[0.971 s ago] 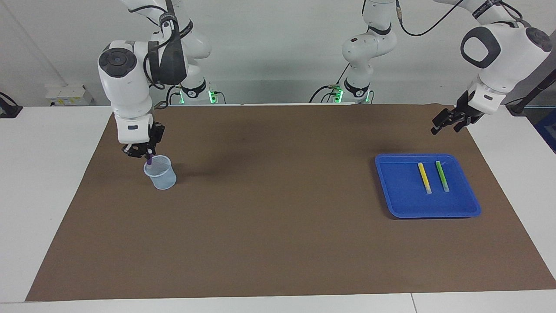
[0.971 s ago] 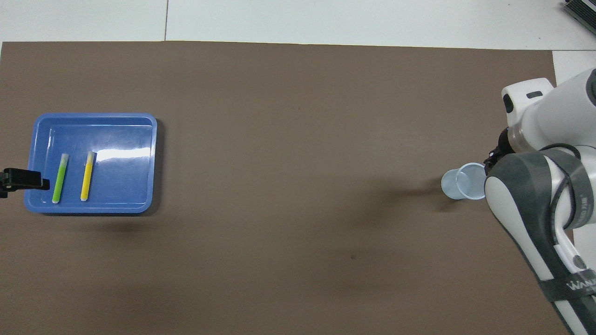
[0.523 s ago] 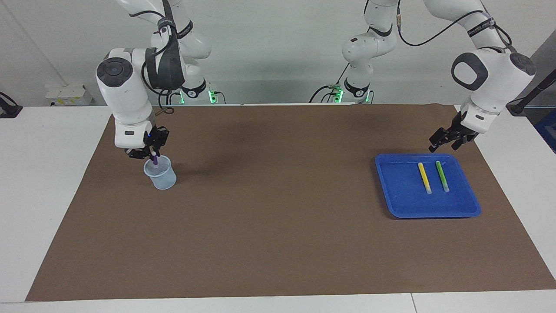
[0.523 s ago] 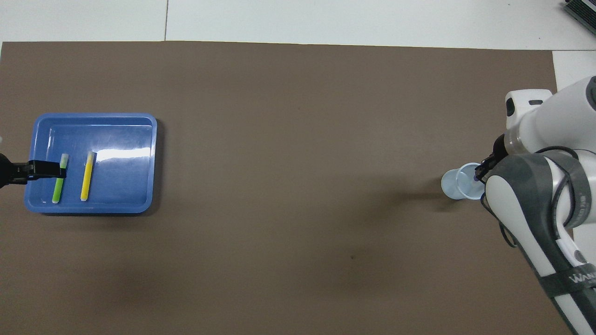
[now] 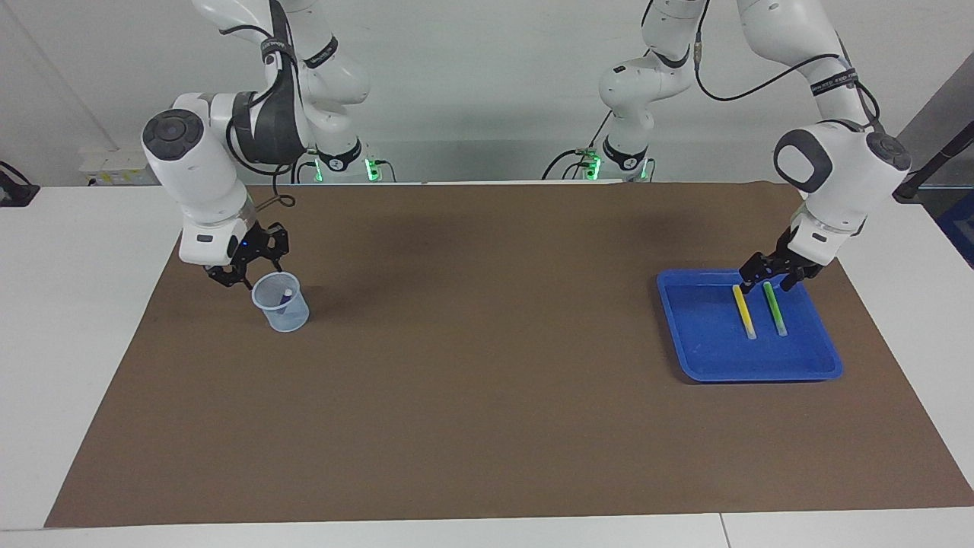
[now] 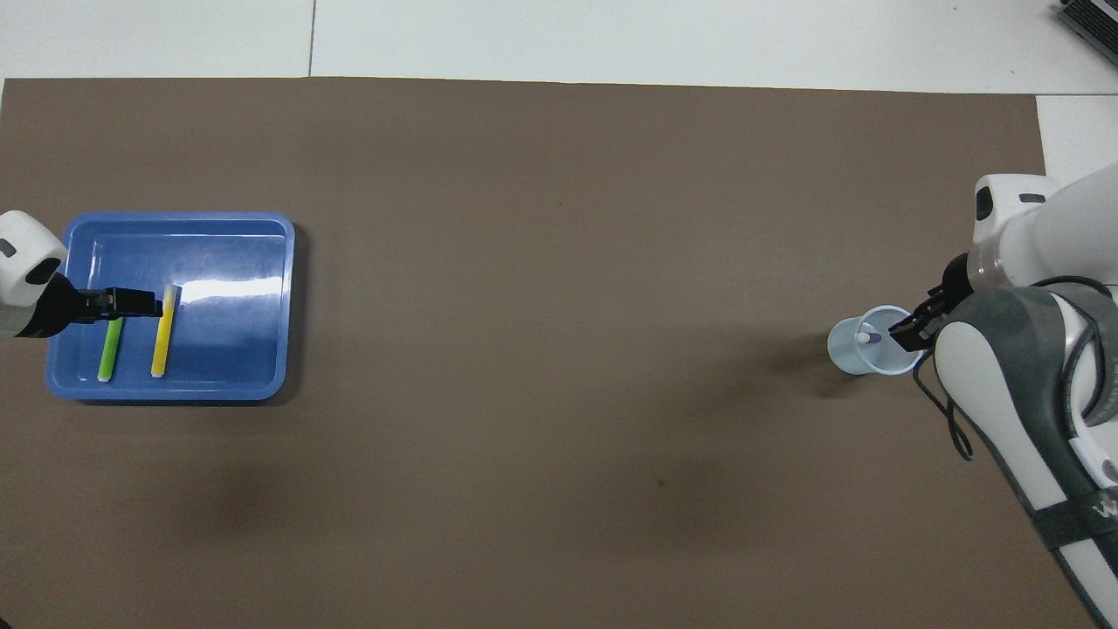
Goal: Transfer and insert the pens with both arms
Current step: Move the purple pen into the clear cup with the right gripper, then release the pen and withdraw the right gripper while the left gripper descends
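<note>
Brown matting covers the surface (image 5: pixel 487 426). In the facing view, the right end effector (image 5: pixel 245 268) hangs just beside the rim of a clear cup (image 5: pixel 281 303) at the right arm's end, released and empty. The purple pen (image 5: pixel 284 297) stands tilted inside the cup, pale cap up. The left end effector (image 5: pixel 772 275) is released, fingers spread, low over the blue tray (image 5: pixel 689 346) at the left arm's end, above the ends of the yellow pen (image 5: pixel 743 310) and green pen (image 5: pixel 775 308) that lie farther from the robots.

In the overhead view, the yellow pen (image 6: pixel 162 330) and green pen (image 6: pixel 109 349) lie side by side, apart, on the tray (image 6: pixel 218 245) floor. The left end effector (image 6: pixel 131 303) covers the green pen's end farther from the robots. The right end effector (image 6: pixel 913 321) sits at the cup (image 6: pixel 852 354) rim; the purple pen's cap (image 6: pixel 865 336) shows inside.

Judgement: the pens are light, rigid and smooth-barrelled, so they may roll or slip. Grip across the barrel near mid-length, not on the cap.
</note>
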